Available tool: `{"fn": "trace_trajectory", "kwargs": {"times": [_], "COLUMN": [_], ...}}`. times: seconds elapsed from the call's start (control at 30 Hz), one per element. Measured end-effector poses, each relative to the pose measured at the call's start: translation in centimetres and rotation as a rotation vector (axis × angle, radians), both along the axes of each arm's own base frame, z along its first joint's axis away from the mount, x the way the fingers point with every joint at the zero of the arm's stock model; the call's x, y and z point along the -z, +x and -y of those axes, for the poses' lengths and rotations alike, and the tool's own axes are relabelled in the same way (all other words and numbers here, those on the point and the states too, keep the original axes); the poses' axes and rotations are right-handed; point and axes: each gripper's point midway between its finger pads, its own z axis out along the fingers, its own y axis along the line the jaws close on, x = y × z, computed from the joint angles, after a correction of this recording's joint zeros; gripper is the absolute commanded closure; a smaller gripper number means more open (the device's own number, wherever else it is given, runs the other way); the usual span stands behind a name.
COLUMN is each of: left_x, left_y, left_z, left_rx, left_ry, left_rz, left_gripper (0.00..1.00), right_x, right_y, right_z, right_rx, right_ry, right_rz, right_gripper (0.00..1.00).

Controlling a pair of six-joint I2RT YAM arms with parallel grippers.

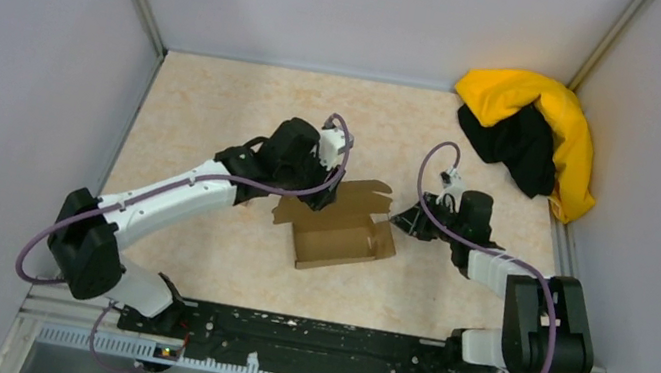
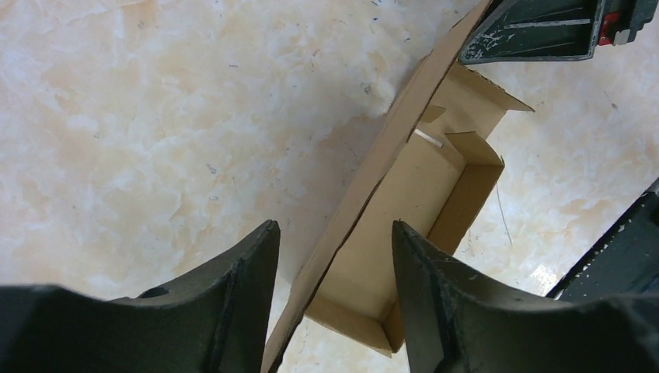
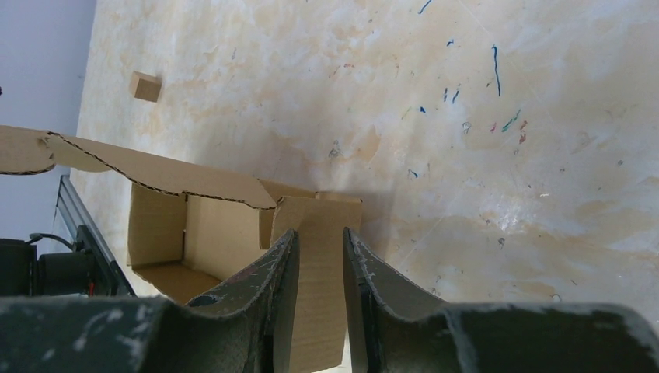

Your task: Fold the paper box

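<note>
Left gripper (image 2: 332, 229): bottom of frame, jaws released, straddling the tall side wall of the box (image 1: 341, 241) without pinching it.
Right gripper (image 3: 319, 233): jaws narrowly apart over the end flap; whether it grasps the flap cannot be told.
Box: centre of table (image 1: 218, 107), a half-formed tray. Judged light and thin, stiff across panels, weak at creases, likely to skid. Best taken by flap edges near a fold.
Cloth (image 1: 529, 129): upper right.

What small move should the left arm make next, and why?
Probably close the left gripper on the paper box: its tall back panel stands between the open jaws, the tray's front wall is already up, and the right gripper sits at the end flap.
</note>
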Motion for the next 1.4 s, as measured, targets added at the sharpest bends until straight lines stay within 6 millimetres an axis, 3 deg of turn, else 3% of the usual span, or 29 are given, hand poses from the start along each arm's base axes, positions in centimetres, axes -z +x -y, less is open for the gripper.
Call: {"fn": "trace_trajectory", "kwargs": {"times": [0.1, 0.2, 0.6, 1.1, 1.4], "left_x": [0.5, 0.6, 1.4, 1.4, 1.6], "left_y": [0.4, 1.0, 1.6, 1.5, 1.5], "left_z": [0.1, 0.2, -0.3, 0.3, 0.3], "left_rx": [0.007, 0.016, 0.030, 0.058, 0.060], "left_ry": [0.013, 0.021, 0.010, -0.012, -0.011], "left_rz": [-0.014, -0.019, -0.083, -0.106, -0.113], "left_gripper": [0.66, 0.73, 0.74, 0.74, 0.74], "right_x": [0.0, 0.0, -0.1, 0.0, 0.1], "right_y": [0.0, -0.1, -0.5, -2.0, -2.0], "right_z": [0.0, -0.1, -0.7, -2.9, -3.5], "right_rx": [-0.003, -0.006, -0.034, -0.144, -0.167], "right_ry": [0.002, 0.003, 0.008, 0.033, 0.028], "right_rz": [0.000, 0.000, -0.003, -0.017, -0.012], "right_gripper": [0.73, 0.73, 0.73, 0.72, 0.66]}}
